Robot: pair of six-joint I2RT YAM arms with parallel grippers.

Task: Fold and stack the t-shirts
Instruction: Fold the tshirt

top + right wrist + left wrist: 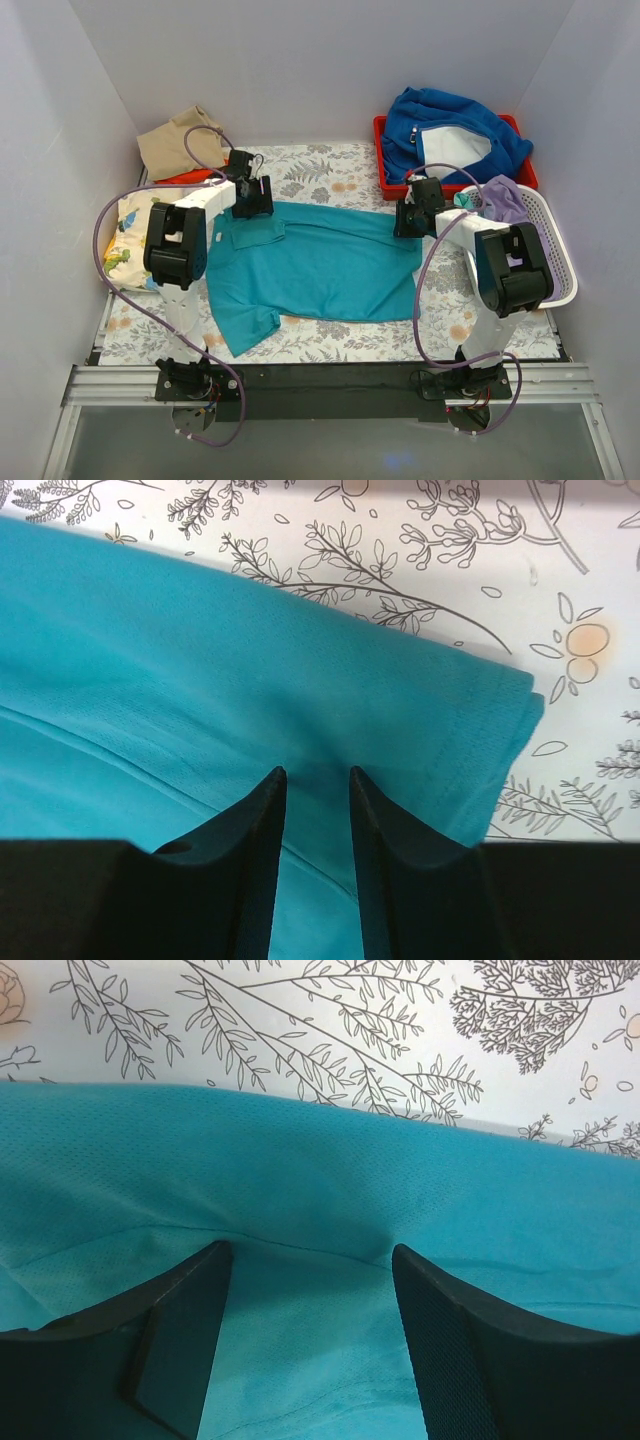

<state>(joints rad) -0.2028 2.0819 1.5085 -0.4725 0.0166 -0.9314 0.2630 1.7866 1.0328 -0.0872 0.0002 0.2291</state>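
Observation:
A plain teal t-shirt (320,265) lies spread on the floral table cloth, one sleeve folded in at the far left and another sticking out at the near left. My left gripper (252,205) is at the shirt's far left edge. In the left wrist view the gripper (310,1250) is open wide, its tips pressed on the teal cloth (330,1180). My right gripper (408,222) is at the shirt's far right corner. In the right wrist view the gripper (317,772) is open narrowly, its tips down on the teal cloth (300,680) near the hem.
A tan shirt (180,140) lies on an orange one (190,177) at the back left, and a cream dinosaur-print shirt (125,235) lies at the left edge. A red bin (385,150) holds the blue fleece (450,135). A white basket (555,240) holds lavender (500,197) and mint (463,200) shirts.

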